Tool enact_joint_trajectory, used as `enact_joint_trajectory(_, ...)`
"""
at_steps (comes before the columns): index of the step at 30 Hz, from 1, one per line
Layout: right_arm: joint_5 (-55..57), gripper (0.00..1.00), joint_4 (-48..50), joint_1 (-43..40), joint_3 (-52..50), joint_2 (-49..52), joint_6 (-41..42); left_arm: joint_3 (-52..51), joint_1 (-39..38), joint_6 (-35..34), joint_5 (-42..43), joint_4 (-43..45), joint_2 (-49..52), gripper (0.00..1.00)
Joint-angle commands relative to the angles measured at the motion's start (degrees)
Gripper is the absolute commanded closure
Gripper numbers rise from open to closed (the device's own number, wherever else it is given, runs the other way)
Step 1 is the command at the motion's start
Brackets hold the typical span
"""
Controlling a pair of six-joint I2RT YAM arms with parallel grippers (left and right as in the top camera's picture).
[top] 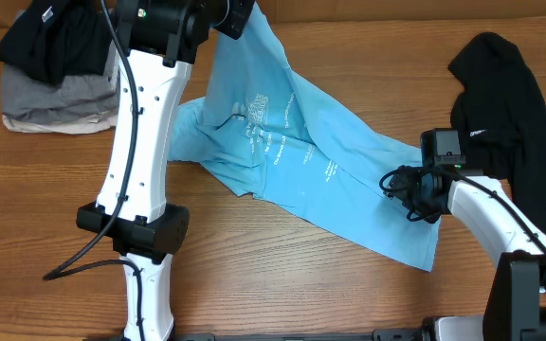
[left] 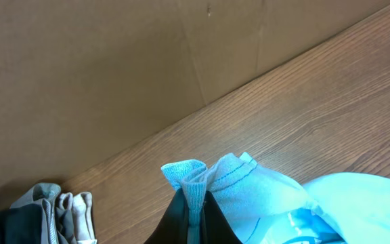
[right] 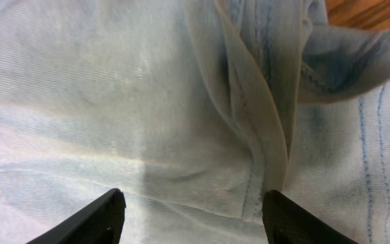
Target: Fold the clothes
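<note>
The left gripper [left: 193, 210] is clamped tight on a bunched, stitched hem of the light-blue T-shirt [top: 292, 142], holding that end up near the table's far edge. The right gripper [right: 195, 213] has its jaws spread apart, over soft wrinkled knit with a raised seam ridge. The shirt's long axis runs diagonally from far left to near right, white lettering upward, on the wood-grain table [top: 282, 284]; a crumpled black garment [top: 515, 114] lies right, and a pile of black and grey clothes [top: 55, 71] lies far left.
</note>
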Motion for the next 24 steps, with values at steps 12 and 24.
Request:
enact_joint_trajectory(12, 4.1, 0.32, 0.1, 0.2, -2.3, 0.2, -0.2, 0.2, 0.4, 0.9, -0.7, 0.0, 0.0, 0.96)
enact_joint_trajectory(24, 3.0, 0.35, 4.3, 0.2, -5.1, 0.1, 0.1, 0.2, 0.4, 0.9, -0.7, 0.0, 0.0, 0.96)
